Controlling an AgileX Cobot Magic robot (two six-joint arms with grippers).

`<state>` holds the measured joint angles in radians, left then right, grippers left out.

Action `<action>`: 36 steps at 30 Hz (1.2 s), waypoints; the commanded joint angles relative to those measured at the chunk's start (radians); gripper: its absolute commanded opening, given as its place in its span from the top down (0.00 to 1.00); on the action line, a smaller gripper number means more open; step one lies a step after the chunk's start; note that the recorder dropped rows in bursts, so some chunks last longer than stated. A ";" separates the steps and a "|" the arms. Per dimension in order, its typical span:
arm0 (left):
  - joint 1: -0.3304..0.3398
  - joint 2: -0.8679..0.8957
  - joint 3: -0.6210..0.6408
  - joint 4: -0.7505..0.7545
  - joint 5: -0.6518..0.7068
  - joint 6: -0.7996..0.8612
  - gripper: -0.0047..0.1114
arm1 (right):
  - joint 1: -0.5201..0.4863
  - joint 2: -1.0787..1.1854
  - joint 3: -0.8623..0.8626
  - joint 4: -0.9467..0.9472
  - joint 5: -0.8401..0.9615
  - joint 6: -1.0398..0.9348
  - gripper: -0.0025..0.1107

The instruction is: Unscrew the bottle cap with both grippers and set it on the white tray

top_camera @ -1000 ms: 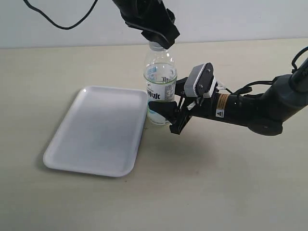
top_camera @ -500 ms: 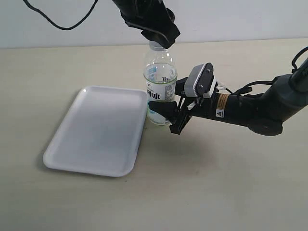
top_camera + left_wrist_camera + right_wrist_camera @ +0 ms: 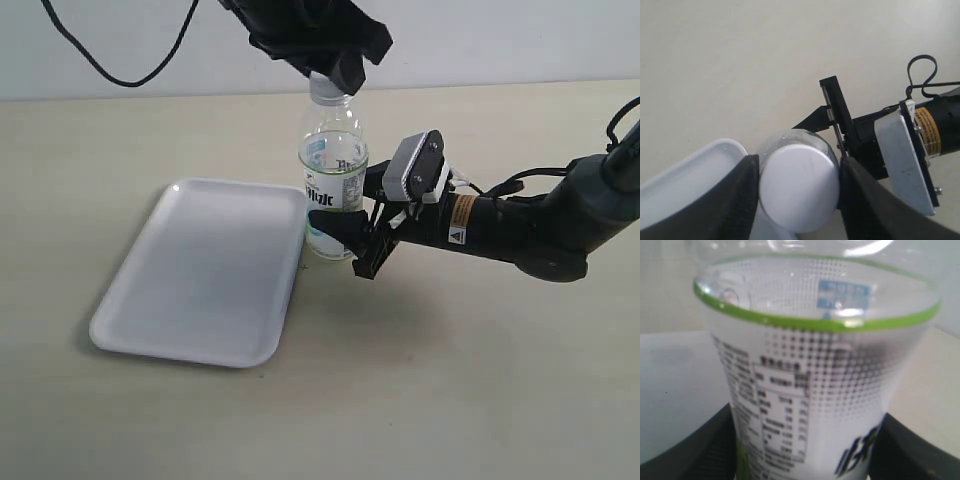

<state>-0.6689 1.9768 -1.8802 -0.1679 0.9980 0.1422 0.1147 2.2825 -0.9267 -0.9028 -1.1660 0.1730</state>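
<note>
The clear bottle (image 3: 333, 180) with its white, blue and green label stands upright on the table just right of the white tray (image 3: 200, 270). My right gripper (image 3: 343, 232) is shut on the bottle's lower body; its black fingers (image 3: 697, 450) flank the label (image 3: 815, 385). From above, my left gripper (image 3: 328, 72) is shut on the white bottle cap (image 3: 325, 90), which sits on the neck. In the left wrist view the cap (image 3: 799, 187) fills the gap between both fingers (image 3: 732, 200), touching each, with the left gripper (image 3: 799, 195) centred on it.
The tray's right edge lies right beside the bottle. The right arm (image 3: 520, 225) with its yellow label stretches low across the table from the right. A black cable (image 3: 110, 50) hangs at the back left. Beige table (image 3: 400, 400) surrounds everything.
The left gripper has twisted around the cap's axis, its body now showing wider above the bottle. Bottle, tray and right arm have stayed put.
</note>
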 commanded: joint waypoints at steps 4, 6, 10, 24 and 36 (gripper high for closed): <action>-0.004 -0.013 -0.006 -0.002 -0.015 -0.120 0.96 | 0.002 0.000 0.000 0.005 0.054 -0.013 0.97; -0.004 -0.013 -0.006 0.003 -0.021 -0.117 0.96 | 0.002 0.000 0.000 0.005 0.054 -0.013 0.97; -0.002 -0.013 -0.006 0.004 -0.056 -0.117 0.83 | 0.002 0.000 0.000 0.005 0.055 -0.013 0.97; -0.002 -0.025 -0.073 0.007 -0.057 -0.038 0.41 | 0.002 0.000 0.000 0.005 0.065 -0.013 0.97; 0.000 -0.047 -0.077 0.007 0.182 0.581 0.41 | 0.002 0.000 0.000 0.005 0.067 -0.011 0.97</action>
<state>-0.6689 1.9461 -1.9494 -0.1634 1.1460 0.5795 0.1147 2.2825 -0.9267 -0.8897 -1.1584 0.1730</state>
